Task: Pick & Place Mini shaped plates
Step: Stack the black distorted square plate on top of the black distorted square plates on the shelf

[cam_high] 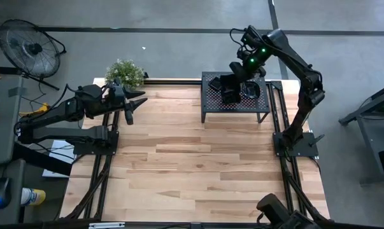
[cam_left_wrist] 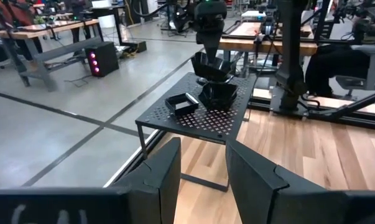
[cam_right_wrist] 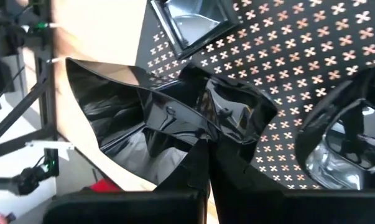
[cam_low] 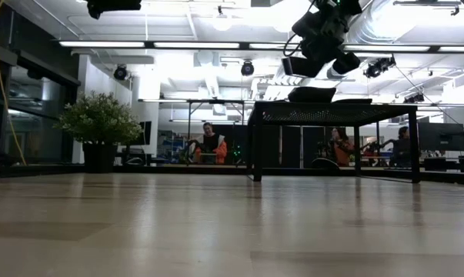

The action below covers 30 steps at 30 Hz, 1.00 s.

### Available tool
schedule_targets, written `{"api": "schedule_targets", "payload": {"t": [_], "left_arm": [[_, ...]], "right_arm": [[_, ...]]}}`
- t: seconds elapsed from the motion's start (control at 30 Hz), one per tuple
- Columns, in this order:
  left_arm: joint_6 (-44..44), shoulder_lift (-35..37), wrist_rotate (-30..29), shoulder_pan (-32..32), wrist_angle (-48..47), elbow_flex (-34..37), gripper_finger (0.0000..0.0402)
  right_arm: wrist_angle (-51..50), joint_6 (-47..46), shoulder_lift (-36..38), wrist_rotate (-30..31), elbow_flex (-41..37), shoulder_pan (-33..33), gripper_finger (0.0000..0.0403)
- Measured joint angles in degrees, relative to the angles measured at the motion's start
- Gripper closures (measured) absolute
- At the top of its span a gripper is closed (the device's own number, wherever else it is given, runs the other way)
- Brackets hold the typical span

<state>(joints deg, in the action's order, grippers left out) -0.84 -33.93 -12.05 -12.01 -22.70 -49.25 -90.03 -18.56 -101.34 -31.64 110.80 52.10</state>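
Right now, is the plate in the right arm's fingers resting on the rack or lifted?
Lifted: the right gripper holds the plate above the rack.

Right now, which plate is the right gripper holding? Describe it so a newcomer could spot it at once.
Find the black perforated rack at the table's far edge. Above it the right gripper is shut on a glossy black dish with an angular, flaring rim. Unlike the flat square plate and the stacked dishes on the rack, it hangs in the air.
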Motion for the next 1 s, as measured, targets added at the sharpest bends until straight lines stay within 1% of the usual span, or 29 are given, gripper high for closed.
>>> {"api": "schedule_targets", "payload": {"t": [0.17,0.27,0.4,0.6,0.87,1.0], "left_arm": [[-0.02,0.00,0.01,0.00,0.00,0.00,0.0277],[-0.07,0.00,0.05,0.00,-0.11,0.00,0.0277],[-0.15,0.00,1.36,0.00,-0.87,0.00,0.0277],[-0.15,0.00,3.82,0.00,-1.36,0.00,0.0277],[-0.11,0.00,4.02,0.01,-1.40,0.00,0.0277],[-0.11,0.00,4.02,0.00,-1.40,0.00,0.0277]], "right_arm": [[0.12,-1.88,0.02,2.38,-0.62,-0.69,0.0403],[0.07,-1.91,0.06,2.81,-3.67,-1.60,0.0403],[1.79,-1.86,0.13,5.75,-6.41,-2.43,0.0403],[2.78,-2.58,0.17,5.13,-8.23,-3.04,0.0403],[2.48,-4.49,0.17,5.15,-8.63,-3.00,0.0402],[2.02,-4.57,0.17,4.69,-8.63,-3.04,0.0394]]}}
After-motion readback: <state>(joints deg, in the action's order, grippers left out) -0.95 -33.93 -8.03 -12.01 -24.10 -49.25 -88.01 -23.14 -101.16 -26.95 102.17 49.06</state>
